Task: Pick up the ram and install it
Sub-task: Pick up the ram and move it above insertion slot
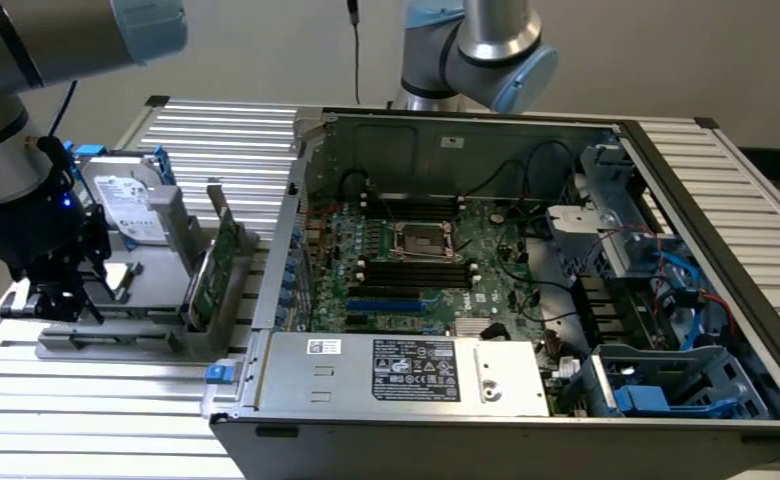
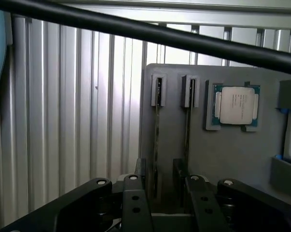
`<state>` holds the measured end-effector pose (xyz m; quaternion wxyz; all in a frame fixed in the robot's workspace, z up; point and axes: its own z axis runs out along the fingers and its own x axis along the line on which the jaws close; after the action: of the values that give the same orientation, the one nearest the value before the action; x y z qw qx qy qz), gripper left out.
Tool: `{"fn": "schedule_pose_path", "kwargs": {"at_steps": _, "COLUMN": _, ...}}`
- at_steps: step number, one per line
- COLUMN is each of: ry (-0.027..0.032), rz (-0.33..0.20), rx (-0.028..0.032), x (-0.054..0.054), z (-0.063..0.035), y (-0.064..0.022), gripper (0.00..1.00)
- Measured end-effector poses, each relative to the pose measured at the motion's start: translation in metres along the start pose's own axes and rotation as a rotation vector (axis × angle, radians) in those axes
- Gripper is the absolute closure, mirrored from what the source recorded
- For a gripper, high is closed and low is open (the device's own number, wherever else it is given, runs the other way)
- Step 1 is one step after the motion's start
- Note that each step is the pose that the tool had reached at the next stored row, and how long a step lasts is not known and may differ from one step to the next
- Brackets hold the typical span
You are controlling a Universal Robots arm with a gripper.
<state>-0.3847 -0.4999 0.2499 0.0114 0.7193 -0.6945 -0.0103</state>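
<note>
Ram [image 2: 156, 140] stands on edge in its slot of the gray holder [image 2: 232, 159], close to the holder's edge, w/ bare counter [image 2: 63, 121] slats just beyond. A 2nd stick [image 2: 187, 130] is just beside it, and a CPU [image 2: 234, 105] sits further in. My jaws hang right over the two sticks, spread apart, gripping nothing. Can't tell if they touch either stick. So pickup isn't done, install isn't done. PC case [image 1: 497, 260] sits beside the holder, and its black mem slots [image 1: 414, 268] look unfilled to me.
</note>
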Motion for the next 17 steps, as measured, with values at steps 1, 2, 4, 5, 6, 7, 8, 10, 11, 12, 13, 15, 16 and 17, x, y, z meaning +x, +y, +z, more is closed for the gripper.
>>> {"fn": "schedule_pose_path", "kwargs": {"at_steps": 1, "ry": 0.0001, "rz": -0.002, "rx": 0.0000, "x": 0.000, "z": 0.0018, "y": 0.0000, "gripper": 0.64}}
{"fn": "schedule_pose_path", "kwargs": {"at_steps": 2, "ry": 0.0002, "rz": -0.005, "rx": -0.0001, "x": 0.000, "z": 0.0035, "y": -0.0001, "gripper": 0.64}}
{"fn": "schedule_pose_path", "kwargs": {"at_steps": 4, "ry": 0.0003, "rz": -0.010, "rx": 0.0000, "x": 0.000, "z": 0.0073, "y": -0.0002, "gripper": 0.64}}
{"fn": "schedule_pose_path", "kwargs": {"at_steps": 5, "ry": 0.0003, "rz": -0.012, "rx": 0.0001, "x": 0.001, "z": 0.0091, "y": -0.0003, "gripper": 0.64}}
{"fn": "schedule_pose_path", "kwargs": {"at_steps": 6, "ry": 0.0004, "rz": -0.015, "rx": 0.0001, "x": 0.001, "z": 0.0110, "y": -0.0003, "gripper": 0.64}}
{"fn": "schedule_pose_path", "kwargs": {"at_steps": 7, "ry": 0.0004, "rz": -0.017, "rx": 0.0001, "x": 0.001, "z": 0.0128, "y": -0.0004, "gripper": 0.64}}
{"fn": "schedule_pose_path", "kwargs": {"at_steps": 8, "ry": 0.0006, "rz": -0.019, "rx": -0.0001, "x": 0.001, "z": 0.0145, "y": -0.0004, "gripper": 0.64}}
{"fn": "schedule_pose_path", "kwargs": {"at_steps": 10, "ry": 0.0007, "rz": -0.023, "rx": 0.0000, "x": 0.001, "z": 0.0181, "y": -0.0005, "gripper": 0.64}}
{"fn": "schedule_pose_path", "kwargs": {"at_steps": 11, "ry": 0.0008, "rz": -0.024, "rx": 0.0000, "x": 0.001, "z": 0.0199, "y": -0.0006, "gripper": 0.64}}
{"fn": "schedule_pose_path", "kwargs": {"at_steps": 12, "ry": 0.0007, "rz": -0.026, "rx": 0.0001, "x": 0.001, "z": 0.0217, "y": -0.0006, "gripper": 0.64}}
{"fn": "schedule_pose_path", "kwargs": {"at_steps": 13, "ry": 0.0008, "rz": -0.027, "rx": 0.0001, "x": 0.001, "z": 0.0236, "y": -0.0007, "gripper": 0.64}}
{"fn": "schedule_pose_path", "kwargs": {"at_steps": 15, "ry": 0.0009, "rz": -0.029, "rx": 0.0000, "x": 0.001, "z": 0.0272, "y": -0.0007, "gripper": 0.64}}
{"fn": "schedule_pose_path", "kwargs": {"at_steps": 16, "ry": 0.0009, "rz": -0.030, "rx": 0.0001, "x": 0.001, "z": 0.0291, "y": -0.0008, "gripper": 0.64}}
{"fn": "schedule_pose_path", "kwargs": {"at_steps": 17, "ry": 0.0010, "rz": -0.031, "rx": 0.0000, "x": 0.001, "z": 0.0308, "y": -0.0008, "gripper": 0.64}}
